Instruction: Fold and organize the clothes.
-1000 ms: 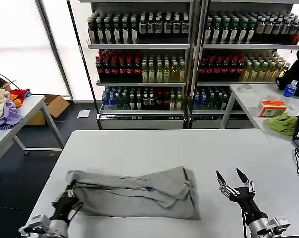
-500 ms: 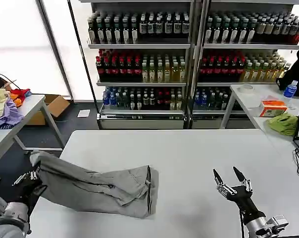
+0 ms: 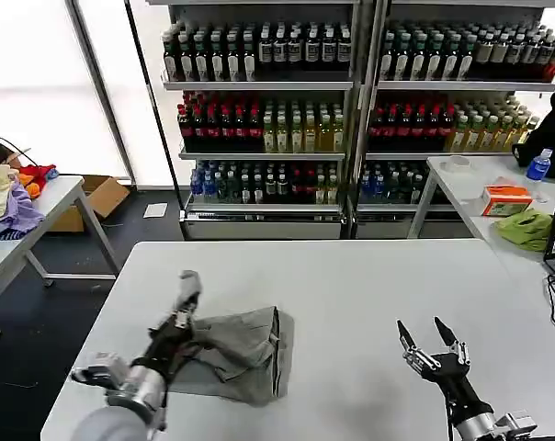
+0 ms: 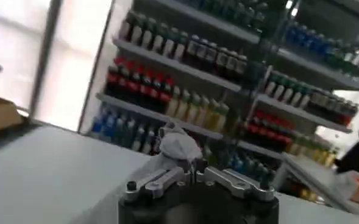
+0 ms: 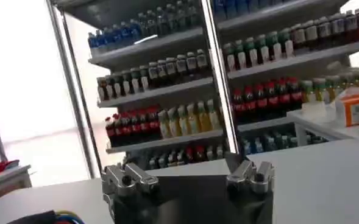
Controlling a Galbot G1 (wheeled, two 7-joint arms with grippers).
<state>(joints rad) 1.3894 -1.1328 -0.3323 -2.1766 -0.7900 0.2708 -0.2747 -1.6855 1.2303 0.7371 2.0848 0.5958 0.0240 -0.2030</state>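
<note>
Left gripper (image 3: 179, 308) up off the bench (image 3: 351, 276), fingers pinched on a corner of the grey shirt (image 3: 236, 354), a white-grey tuft of cloth poking out above the tips (image 4: 178, 145). Right gripper (image 3: 431, 342) low at the near right, fingers spread wide, nothing between them, well apart from the shirt. Shirt lying flat but for its lifted left end at the near left of the bench, one dark seam edge standing along its right side. Best carried across and laid flat, not dropped: pinch kept firm, lifted corner drawn over the rest, slack smoothed before letting go. Soft, limp cotton, prone to creasing and sagging. Smooth, pale bench top, easy sliding. Beyond, shelves (image 3: 351, 83) of bottled drinks.
</note>
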